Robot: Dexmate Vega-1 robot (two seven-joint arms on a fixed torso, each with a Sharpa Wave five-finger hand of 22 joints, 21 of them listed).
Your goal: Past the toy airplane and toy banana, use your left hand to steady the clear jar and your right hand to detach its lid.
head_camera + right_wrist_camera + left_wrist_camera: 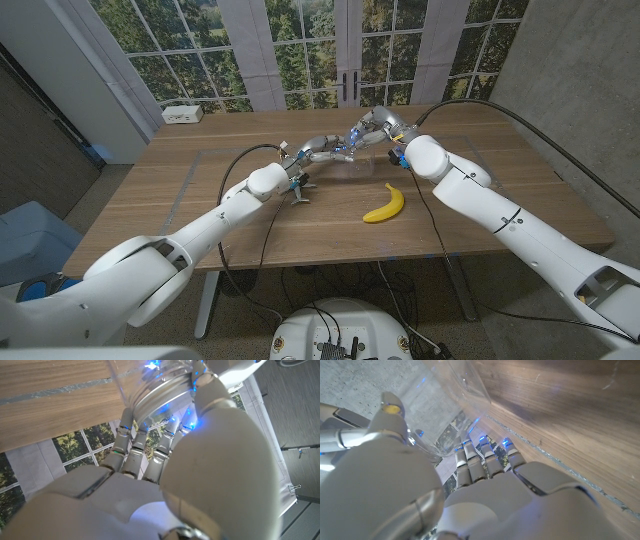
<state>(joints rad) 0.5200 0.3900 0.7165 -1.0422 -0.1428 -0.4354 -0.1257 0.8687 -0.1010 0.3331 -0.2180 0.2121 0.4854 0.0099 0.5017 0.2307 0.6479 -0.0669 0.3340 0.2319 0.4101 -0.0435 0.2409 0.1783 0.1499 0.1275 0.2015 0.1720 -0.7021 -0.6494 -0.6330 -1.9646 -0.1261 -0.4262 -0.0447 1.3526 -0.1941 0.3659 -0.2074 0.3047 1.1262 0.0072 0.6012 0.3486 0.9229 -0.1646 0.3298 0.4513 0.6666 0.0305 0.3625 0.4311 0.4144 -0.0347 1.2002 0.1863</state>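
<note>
The clear jar [358, 152] stands at the far middle of the wooden table [180, 215], between my two hands. My left hand [325, 148] wraps its fingers around the jar's glass body [437, 407], as the left wrist view shows up close. My right hand [380, 125] comes over the top and grips the silver lid [160, 400] with its fingers [131, 445] curled around the rim. The yellow toy banana [385, 205] lies nearer me, below the jar. The toy airplane [300, 191] sits beside my left forearm, partly hidden by it.
A small white box [182, 114] stands at the table's back left corner. Tall windows rise behind the far edge. Cables trail over the table from both arms. Bare wood stretches to the left and to the far right.
</note>
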